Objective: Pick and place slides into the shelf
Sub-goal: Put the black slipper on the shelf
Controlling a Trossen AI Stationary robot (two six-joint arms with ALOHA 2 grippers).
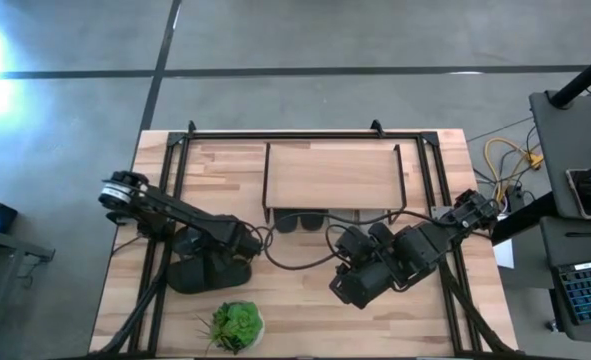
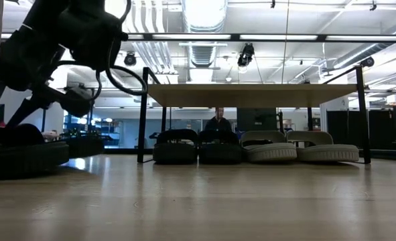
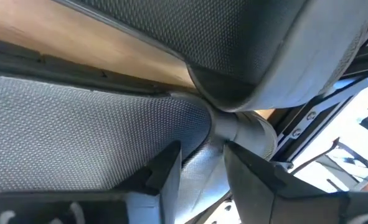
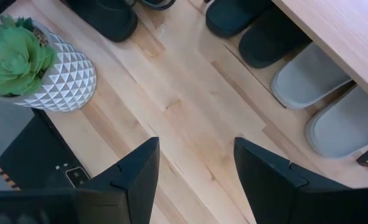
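The shelf (image 1: 330, 175) stands at the table's far middle. Under its board (image 2: 251, 87), two dark slides (image 2: 196, 150) and two light grey slides (image 2: 295, 148) rest on their soles. A further dark pair (image 1: 200, 272) lies left of centre on the table, also seen in the low view (image 2: 23, 159). My left gripper (image 1: 213, 252) is down at this pair, its fingers (image 3: 171, 168) still part open at one slide. My right gripper (image 1: 350, 285) hovers open (image 4: 196, 146) over bare wood right of centre. My left gripper is at a textured grey part of one dark slide (image 3: 202, 155) with its two fingers part open, beside that slide's rounded rim (image 3: 233, 124). I cannot tell which part this is. The low view shows the pair's soles on the table.
A green plant in a white faceted pot (image 1: 237, 325) stands near the table's near edge, also in the right wrist view (image 4: 40, 62). A black frame (image 1: 175, 150) runs around the tabletop. Bare wood (image 1: 305, 300) lies between the two arms. A person (image 2: 218, 122) shows beyond the table.
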